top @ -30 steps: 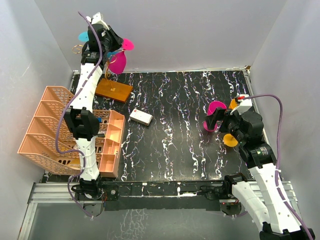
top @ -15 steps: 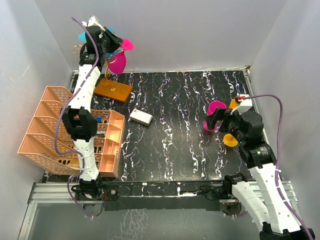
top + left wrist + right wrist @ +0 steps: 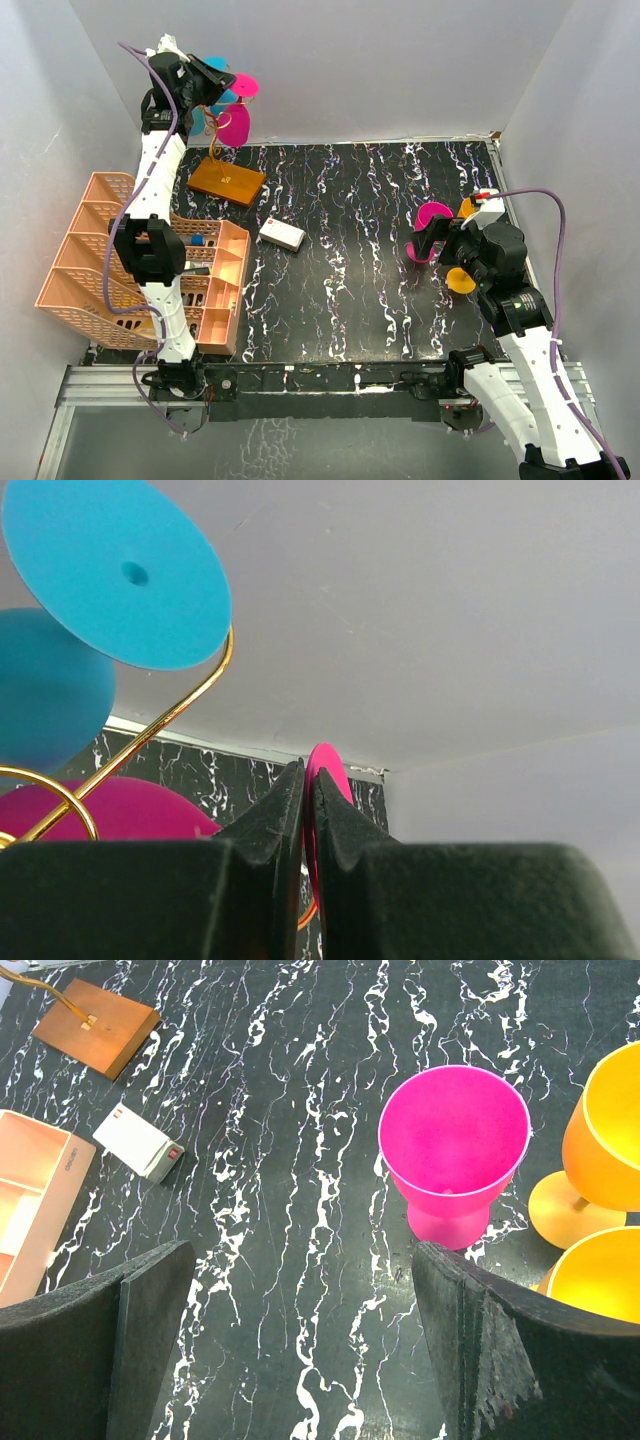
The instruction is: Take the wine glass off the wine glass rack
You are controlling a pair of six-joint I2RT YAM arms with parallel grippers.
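Two arms work at one worktop (image 3: pixel 350 260). Left arm: raised high over the far left corner, at the top of the wine glass rack (image 3: pixel 228 181); the left gripper (image 3: pixel 308 780) is closed, edge-on, upon the round foot (image 3: pixel 325 768) of the pink wine glass (image 3: pixel 234 124); that glass hangs bowl-down among the rack's gold wire arms (image 3: pixel 190 695), foot uppermost; whether its stem sits inside a wire curl cannot be told. One blue glass (image 3: pixel 115 570) hangs just beside it, its foot against a wire arm. The rack's wooden base lies flat on the worktop below, at the far left; a peach basket (image 3: pixel 120 260) stands at the left edge, beside the left arm; a white box (image 3: pixel 282 234) lies near the base, toward the middle. Right arm: held well above the worktop at the right side; the right gripper (image 3: pixel 302 1260) is spread wide and holds nothing; a second pink glass (image 3: pixel 455 1150) stands upright on the worktop just beyond it; two orange glasses (image 3: pixel 600 1130) stand close on that glass's right.
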